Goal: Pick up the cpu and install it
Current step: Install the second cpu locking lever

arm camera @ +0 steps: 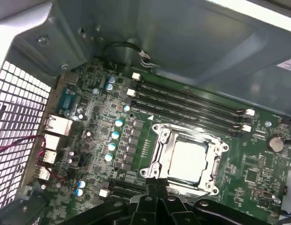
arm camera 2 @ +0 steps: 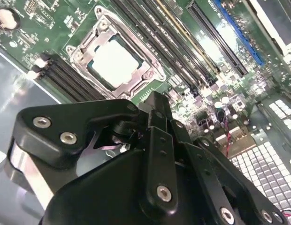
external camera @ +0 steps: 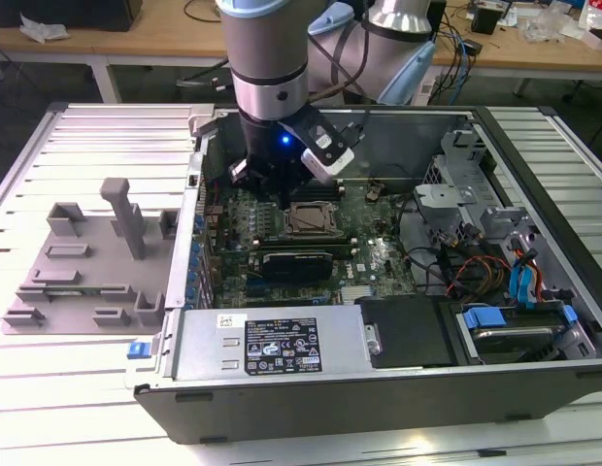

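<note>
The cpu (arm camera: 187,159) is a flat square chip with a silvery-white top. It lies inside the metal socket frame (arm camera: 157,152) on the green motherboard, and shows in both wrist views (arm camera 2: 115,61). In the exterior view the socket (external camera: 311,218) sits mid-board inside the open computer case. My gripper (external camera: 284,197) hangs over the board just to the exterior view's left of the socket. Its black fingers (arm camera 2: 155,101) meet at their tips with nothing between them, slightly above and beside the chip. The gripper (arm camera: 155,190) is apart from the cpu.
Memory slots (arm camera: 192,105) run alongside the socket. The case walls (external camera: 534,155) surround the board. Cables and drive bays (external camera: 505,282) fill the exterior view's right. A gray fixture tray (external camera: 87,262) lies on the table at the exterior view's left.
</note>
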Controlling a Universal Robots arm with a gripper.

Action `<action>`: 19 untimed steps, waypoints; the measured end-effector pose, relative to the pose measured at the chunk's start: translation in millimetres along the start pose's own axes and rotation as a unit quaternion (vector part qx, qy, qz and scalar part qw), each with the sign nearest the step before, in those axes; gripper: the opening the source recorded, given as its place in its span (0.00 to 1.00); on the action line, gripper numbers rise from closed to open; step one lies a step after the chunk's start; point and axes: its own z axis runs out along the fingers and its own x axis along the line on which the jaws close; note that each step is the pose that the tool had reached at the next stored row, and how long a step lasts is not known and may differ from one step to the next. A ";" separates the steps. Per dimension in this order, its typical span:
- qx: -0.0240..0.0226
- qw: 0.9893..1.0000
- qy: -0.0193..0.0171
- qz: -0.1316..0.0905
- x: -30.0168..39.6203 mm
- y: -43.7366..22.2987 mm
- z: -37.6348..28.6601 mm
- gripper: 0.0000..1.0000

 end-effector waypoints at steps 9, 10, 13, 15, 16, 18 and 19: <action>0.001 1.000 0.004 0.023 -13.9 -14.9 1.6 0.11; 0.002 1.000 0.005 0.029 -14.4 -18.6 2.1 0.11; 0.003 0.999 0.004 0.039 -13.3 -24.4 3.2 0.11; 0.003 0.999 0.004 0.043 -14.2 -27.8 4.2 0.11; 0.003 0.999 0.004 0.043 -15.4 -28.4 4.5 0.11; 0.003 0.999 0.004 0.043 -15.5 -28.4 4.5 0.11; 0.003 0.999 0.004 0.043 -15.5 -28.5 4.5 0.11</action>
